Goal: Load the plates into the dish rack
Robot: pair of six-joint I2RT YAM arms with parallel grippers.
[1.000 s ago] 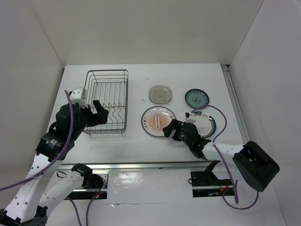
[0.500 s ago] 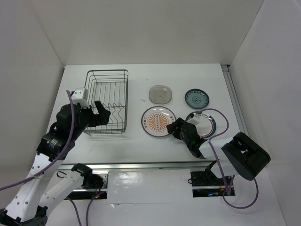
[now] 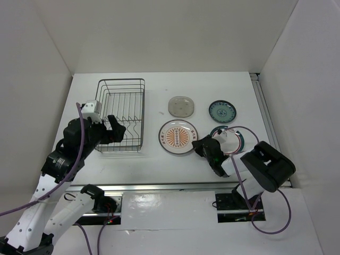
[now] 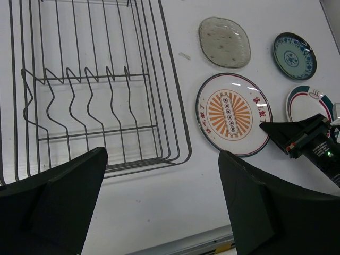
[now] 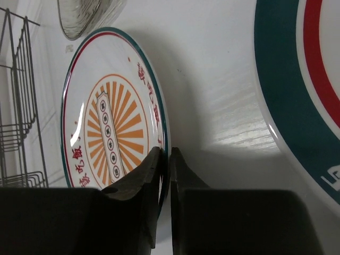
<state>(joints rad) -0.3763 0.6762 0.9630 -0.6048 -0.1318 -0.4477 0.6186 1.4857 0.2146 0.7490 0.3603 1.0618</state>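
Motion over the last second belongs almost wholly to the right arm. From above, its elbow has folded in toward the bases, while the right gripper (image 3: 202, 146) has shifted only a little and stays at the near-right edge of the large orange-centred plate (image 3: 177, 136). That plate lies where it lay on the worktop (image 3: 159, 90), just right of the dish rack (image 3: 144, 114), which holds no plates. The ring-rimmed plate (image 3: 237, 139) sits partly under the right arm. The teal plate (image 3: 222, 111) and grey plate (image 3: 181, 105) lie farther back, with nothing touching them. The left gripper (image 3: 113, 128) has kept its post over the rack's near part.

From the left wrist, that gripper's jaws stand wide apart and hold nothing. The rack's divider prongs (image 4: 85, 77) are bare below them, and the right arm's dark fingers (image 4: 289, 134) meet the orange plate's rim off to the right.

From the right wrist, the jaws are drawn almost together with the orange plate's rim (image 5: 162, 119) pinched between them. I cannot tell whether that edge has left the worktop.

My reading is that the grip is made and the arm has re-posed itself to lift. All four plates are yet to be loaded, and this one looks set to go first.
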